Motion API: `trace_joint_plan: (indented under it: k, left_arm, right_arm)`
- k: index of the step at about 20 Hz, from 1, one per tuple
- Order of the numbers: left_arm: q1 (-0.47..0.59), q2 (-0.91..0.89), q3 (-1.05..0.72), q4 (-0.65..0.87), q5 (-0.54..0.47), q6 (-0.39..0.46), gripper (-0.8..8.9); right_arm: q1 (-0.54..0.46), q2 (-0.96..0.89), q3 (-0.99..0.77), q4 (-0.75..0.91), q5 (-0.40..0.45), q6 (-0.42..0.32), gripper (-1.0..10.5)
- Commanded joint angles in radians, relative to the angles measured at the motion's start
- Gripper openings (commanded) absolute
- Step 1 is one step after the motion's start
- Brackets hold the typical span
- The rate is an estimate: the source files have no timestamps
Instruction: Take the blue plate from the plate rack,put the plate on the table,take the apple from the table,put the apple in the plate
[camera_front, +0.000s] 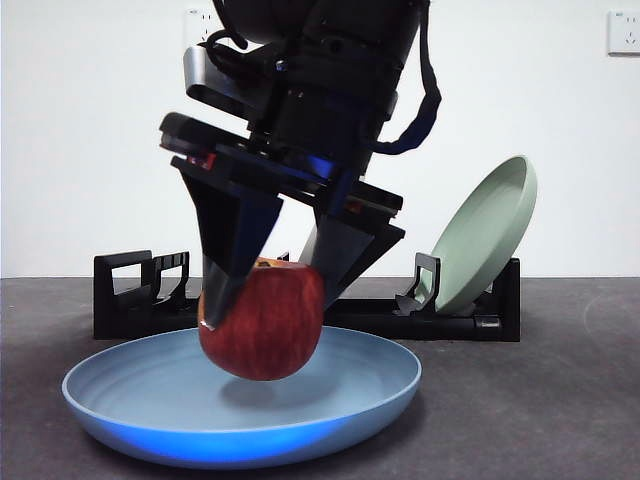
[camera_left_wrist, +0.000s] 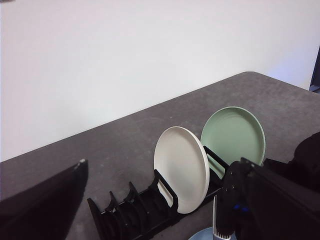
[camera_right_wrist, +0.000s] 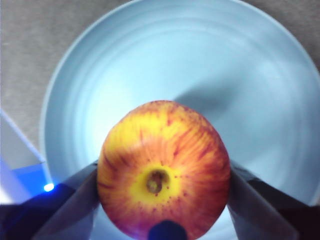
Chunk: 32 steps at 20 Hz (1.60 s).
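Lowering is the step in hand: right claw (camera_front: 262, 285) is clamped on the apple (camera_front: 262, 322), one jaw on each flank, stem up, and the fruit hangs just clear of the blue plate (camera_front: 240, 400) with its shadow on the plate floor below. The plate lies flat on the counter (camera_front: 560, 400) near the front edge, just ahead of the plate rack (camera_front: 300, 305). In the right wrist view the apple (camera_right_wrist: 163, 169) sits over the plate (camera_right_wrist: 180, 65) and close to the middle of the well, so no nudge is needed before going down; a round fruit let go on the sloped wall will likely roll. Go straight down, slow, until the base touches, then spread the jaws only enough to clear the flanks, and lift vertically so a jaw doesn't drag it sideways. No drop from height: the plate looks light and could skid or tip on the rim. Left claw (camera_left_wrist: 150, 200) waits back over the rack end, jaws spread and holding nothing, looking at the cream-white plate (camera_left_wrist: 181, 167) and pale green plate (camera_left_wrist: 233, 137) standing in the rack (camera_left_wrist: 135, 210); both are well apart from the work, so no clash there. Watch the right arm's body against the green plate (camera_front: 487, 235) on retreat.
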Motion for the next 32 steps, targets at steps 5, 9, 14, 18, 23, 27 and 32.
trace_joint_plan:
  k: [5, 9, 14, 18, 23, 27, 32]
  left_arm:
    - [0.003, -0.001, -0.003, -0.021, 0.001, 0.004, 5.01]
    - [0.003, -0.001, -0.003, -0.035, 0.001, 0.003, 5.01]
    - [0.003, 0.003, -0.003, -0.034, 0.001, -0.009, 4.98]
    - [0.003, 0.021, -0.003, -0.041, 0.022, -0.013, -0.34]
    - [0.005, 0.085, -0.004, -0.052, 0.069, 0.043, -0.08]
    - [0.06, 0.092, -0.014, -0.068, 0.081, 0.04, -0.09]
    - [0.199, 0.042, -0.135, -0.001, 0.246, 0.023, -0.09]
  right_arm:
    - [0.001, 0.005, 0.003, 0.006, 0.027, -0.018, 5.4]
    - [0.0, -0.01, 0.007, 0.006, 0.028, -0.018, 5.4]
    - [-0.002, -0.207, 0.027, 0.008, 0.031, 0.001, 4.7]
    - [-0.007, -0.421, 0.027, 0.005, 0.031, -0.026, -0.1]
    - [-0.055, -0.57, 0.026, -0.011, 0.031, -0.052, -0.1]
    - [-0.126, -0.629, -0.039, 0.012, 0.026, -0.051, -0.1]
    - [-0.191, -0.774, -0.275, 0.15, 0.024, -0.023, -0.1]
